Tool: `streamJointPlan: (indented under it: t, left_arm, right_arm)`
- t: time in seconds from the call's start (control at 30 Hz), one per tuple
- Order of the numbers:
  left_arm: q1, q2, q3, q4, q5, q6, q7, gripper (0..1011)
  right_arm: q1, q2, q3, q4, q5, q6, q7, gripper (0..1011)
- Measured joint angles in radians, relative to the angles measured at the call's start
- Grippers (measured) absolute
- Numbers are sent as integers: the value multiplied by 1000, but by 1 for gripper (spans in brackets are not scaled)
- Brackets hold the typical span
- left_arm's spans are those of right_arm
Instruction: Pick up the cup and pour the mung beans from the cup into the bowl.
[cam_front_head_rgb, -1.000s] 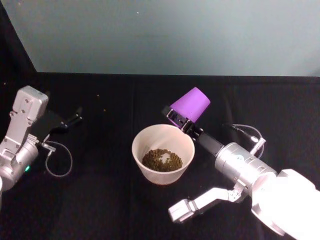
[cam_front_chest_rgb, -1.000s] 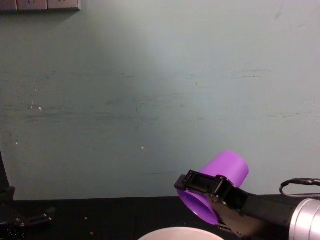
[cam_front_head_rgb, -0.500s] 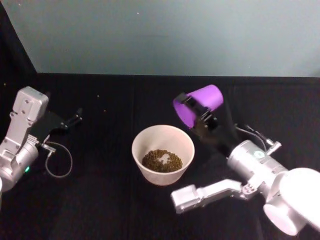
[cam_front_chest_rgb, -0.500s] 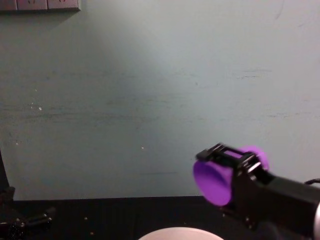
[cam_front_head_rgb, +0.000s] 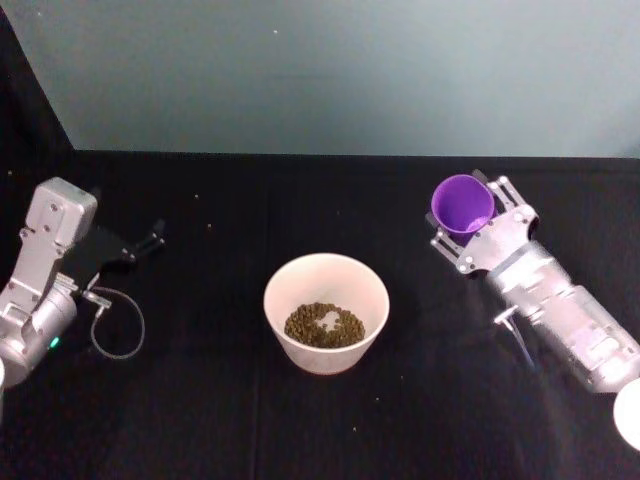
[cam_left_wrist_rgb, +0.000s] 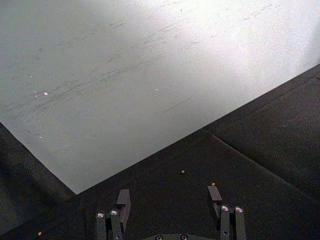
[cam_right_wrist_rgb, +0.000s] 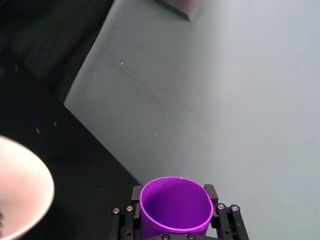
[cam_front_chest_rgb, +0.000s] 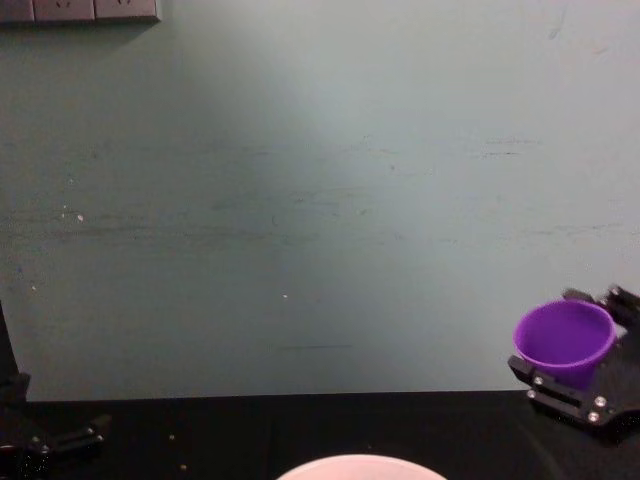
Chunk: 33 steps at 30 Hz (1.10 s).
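My right gripper (cam_front_head_rgb: 470, 232) is closed on the cup (cam_front_head_rgb: 462, 204), with one finger on each side of its purple wall, and it holds the cup in the air to the right of the bowl (cam_front_head_rgb: 326, 311), well apart from it. The cup is nearly upright, its long axis close to vertical and its mouth up; in the right wrist view I look into the cup (cam_right_wrist_rgb: 174, 204) and I see no beans inside. The mung beans (cam_front_head_rgb: 323, 324) lie in the bottom of the bowl, so I judge that the pouring is done. The next move, I think, is to lower the cup to the black table (cam_front_head_rgb: 230, 420) on my right side, keeping it upright. My left gripper (cam_left_wrist_rgb: 169, 197) is parked far at the left, its jaws open and holding nothing.
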Motion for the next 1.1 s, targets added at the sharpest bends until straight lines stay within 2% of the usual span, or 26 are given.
streamJointPlan:
  t: [0.07,0.1,0.17,0.2,0.33,0.37,0.47,0.6,1.1]
  left_arm:
    - [0,0,0,0,0,0,0,1011]
    - [0,0,0,0,0,0,0,1011]
    - [0,0,0,0,0,0,0,1011]
    - [0,0,0,0,0,0,0,1011]
    - [0,0,0,0,0,0,0,1011]
    - [0,0,0,0,0,0,0,1011]
    - [0,0,0,0,0,0,0,1011]
    - [0,0,0,0,0,0,0,1011]
    - [0,0,0,0,0,0,0,1011]
  right_arm:
    - [-10,-11,17,16,81,-17,34,756]
    - [-17,-23,32,33,159,-32,70,756]
    - [-23,-35,43,50,224,-39,103,756]
    - [-28,-45,52,65,277,-42,131,756]
    - [-37,-74,71,101,386,-34,196,756]
    - [-37,-74,71,101,386,-34,196,756]
    - [-40,-93,79,125,439,-22,240,756]
    - [-40,-108,83,142,471,-16,276,756]
    - [-34,-137,89,169,470,-9,339,756]
